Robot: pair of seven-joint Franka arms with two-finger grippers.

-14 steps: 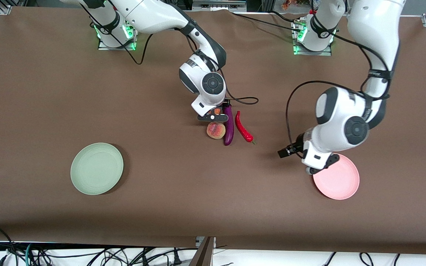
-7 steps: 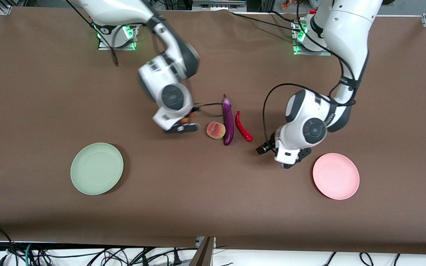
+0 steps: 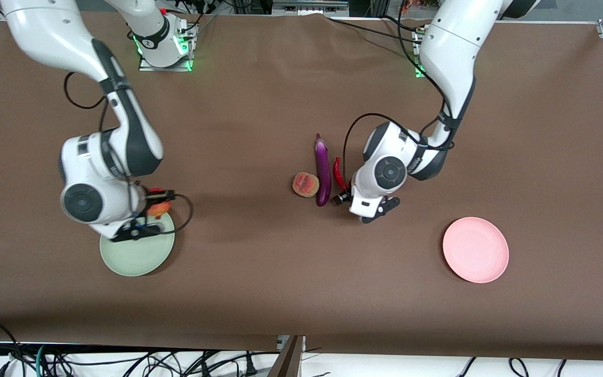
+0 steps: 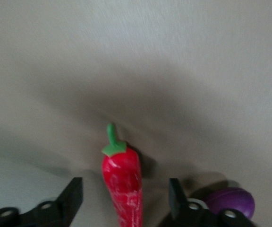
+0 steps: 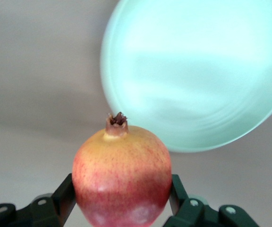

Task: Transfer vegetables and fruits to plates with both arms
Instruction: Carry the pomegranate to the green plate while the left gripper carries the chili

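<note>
My right gripper is shut on the red-yellow apple-like fruit and holds it over the rim of the pale green plate. In the right wrist view the fruit fills the jaws, with the green plate below. My left gripper is open over the red chili pepper. In the left wrist view the chili lies between the spread fingers. The purple eggplant lies beside the chili. The peach touches the eggplant. The pale pink plate is bare.
The eggplant's tip shows close beside one left finger. Brown cloth covers the table. Both arm bases stand along the edge farthest from the front camera. Cables hang below the table's front edge.
My right arm carried the red-yellow fruit from the pile to over the green plate. My left arm moved from over the pink plate to over the chili.
</note>
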